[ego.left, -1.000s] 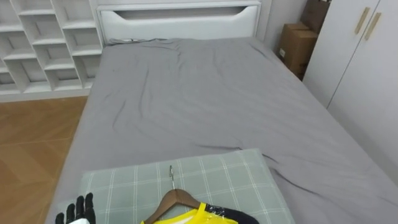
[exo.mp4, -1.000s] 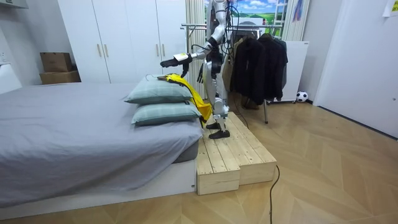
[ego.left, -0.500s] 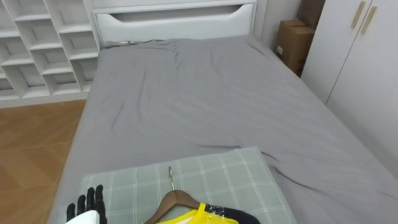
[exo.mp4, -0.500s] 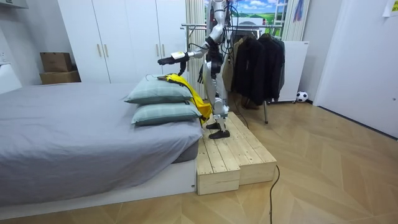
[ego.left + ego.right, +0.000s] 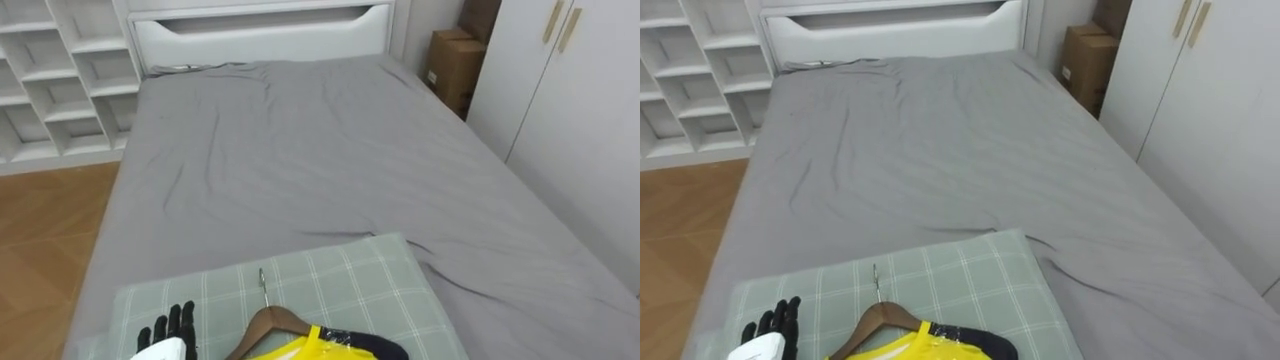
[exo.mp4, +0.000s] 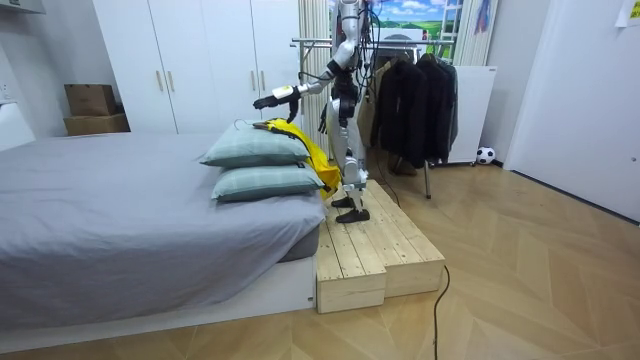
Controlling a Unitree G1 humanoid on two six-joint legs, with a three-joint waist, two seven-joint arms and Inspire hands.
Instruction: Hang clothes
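A yellow garment (image 5: 300, 349) on a wooden hanger (image 5: 270, 322) lies on the top green checked pillow (image 5: 340, 285); the hanger's metal hook (image 5: 262, 282) points up the bed. My left hand (image 5: 165, 335) hovers over the pillow's left part, a short way left of the hanger, its dark fingers straight and holding nothing. In the room view I stand on a wooden platform (image 6: 370, 250) at the pillow end of the bed, with the left hand (image 6: 265, 101) stretched out over the yellow garment (image 6: 300, 140) and the two stacked pillows (image 6: 255, 148).
The grey bed (image 5: 300, 150) runs ahead to a white headboard. White shelving (image 5: 50, 80) stands at the far left, with a cardboard box (image 5: 450, 65) and a white wardrobe (image 5: 570, 100) on the right. Behind me is a clothes rack (image 6: 400, 42) with dark garments (image 6: 420, 100).
The eye view has shifted slightly. My left hand has come in from the lower left and moved closer to the hanger. The garment has not moved.
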